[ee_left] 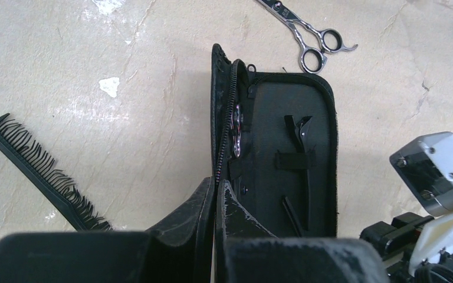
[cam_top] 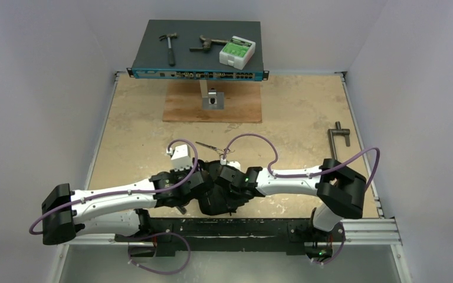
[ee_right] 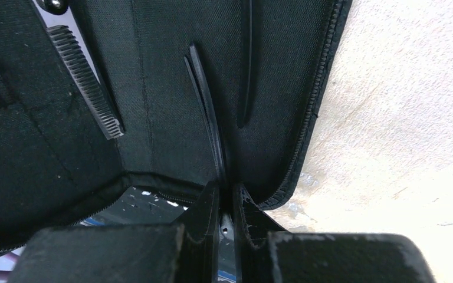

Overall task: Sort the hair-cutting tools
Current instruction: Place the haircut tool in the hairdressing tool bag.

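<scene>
Black comb [ee_left: 41, 174] left of open case [ee_left: 318, 177], scissors [ee_left: 299, 26] beyond

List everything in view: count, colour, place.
scissors: two seen, silver, one on table beyond case, one inside case
comb: one, black, on table left of case
case: one, black, open, table centre
hair clips: two, black, inside case
hammer: one, dark, on switch
rusty tool: one, brown, on switch
box: one, white-green, on switch
switch: one, blue-grey, raised at far side
board: one, brown, under switch
T-bar: one, grey, table's right side
left hand: one, black, shut on case flap
right hand: one, black, shut at case edge
</scene>
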Action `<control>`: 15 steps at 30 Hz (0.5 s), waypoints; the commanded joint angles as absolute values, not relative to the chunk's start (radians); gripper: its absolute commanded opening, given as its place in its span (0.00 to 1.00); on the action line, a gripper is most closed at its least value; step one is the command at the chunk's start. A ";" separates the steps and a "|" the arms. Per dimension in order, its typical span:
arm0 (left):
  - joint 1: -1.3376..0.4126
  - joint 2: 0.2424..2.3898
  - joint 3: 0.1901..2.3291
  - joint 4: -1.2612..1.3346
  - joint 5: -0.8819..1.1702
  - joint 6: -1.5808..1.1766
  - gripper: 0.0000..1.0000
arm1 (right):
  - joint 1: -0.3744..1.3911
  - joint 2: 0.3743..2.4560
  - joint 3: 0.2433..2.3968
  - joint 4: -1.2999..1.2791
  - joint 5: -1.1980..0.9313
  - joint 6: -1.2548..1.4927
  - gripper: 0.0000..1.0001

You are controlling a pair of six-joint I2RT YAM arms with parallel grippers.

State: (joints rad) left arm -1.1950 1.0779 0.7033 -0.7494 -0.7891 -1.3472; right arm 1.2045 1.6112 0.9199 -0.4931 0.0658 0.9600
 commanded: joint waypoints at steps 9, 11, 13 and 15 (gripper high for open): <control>-1.231 1.036 0.682 -0.717 -0.833 -1.411 0.00 | 1.193 1.641 0.959 -0.493 0.085 0.977 0.00; -1.236 1.037 0.681 -0.720 -0.837 -1.416 0.00 | 1.181 1.645 0.959 -0.492 0.093 0.969 0.00; -1.242 1.041 0.677 -0.720 -0.839 -1.423 0.00 | 1.165 1.649 0.959 -0.494 0.094 0.964 0.00; -1.248 1.043 0.675 -0.719 -0.842 -1.433 0.00 | 1.152 1.647 0.957 -0.493 0.092 0.964 0.00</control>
